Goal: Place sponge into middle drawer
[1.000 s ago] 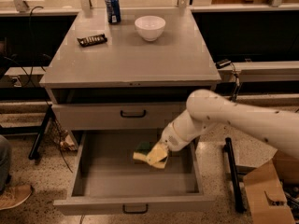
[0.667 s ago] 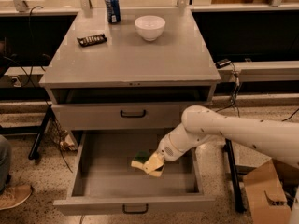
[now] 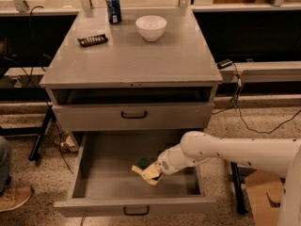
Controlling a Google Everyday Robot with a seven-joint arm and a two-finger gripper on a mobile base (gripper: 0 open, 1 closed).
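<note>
Sponge [image 3: 146,168] pinched between the jaws of the gripper [image 3: 156,170] — caught at its right end and tilted, dark green face up and to the left, pale yellow body below. Sits inside the middle drawer [image 3: 94,173], right of centre above the plain grey floor; touching that floor or just clear of it, cannot tell. Comes in from the right on a white speckled arm [image 3: 235,152], crossing over the drawer's right wall.

Drawer wide open toward the camera, black bar handle [image 3: 136,211] on its front panel. Directly above, a grey drawer [image 3: 178,117] with a like handle, closed. Above that, a dark open slot [image 3: 134,95] just under the cabinet top [image 3: 141,60].

On the top, toward the back: a white bowl [image 3: 151,28] near the middle, a blue can [image 3: 113,8] upright to its left, and a dark ridged bar [image 3: 92,40] lying flat nearer the left edge — all three well apart from one another.

On the speckled floor, a cardboard box [image 3: 263,197] at lower right below the arm, and a brown shoe [image 3: 14,197] at the left edge.
</note>
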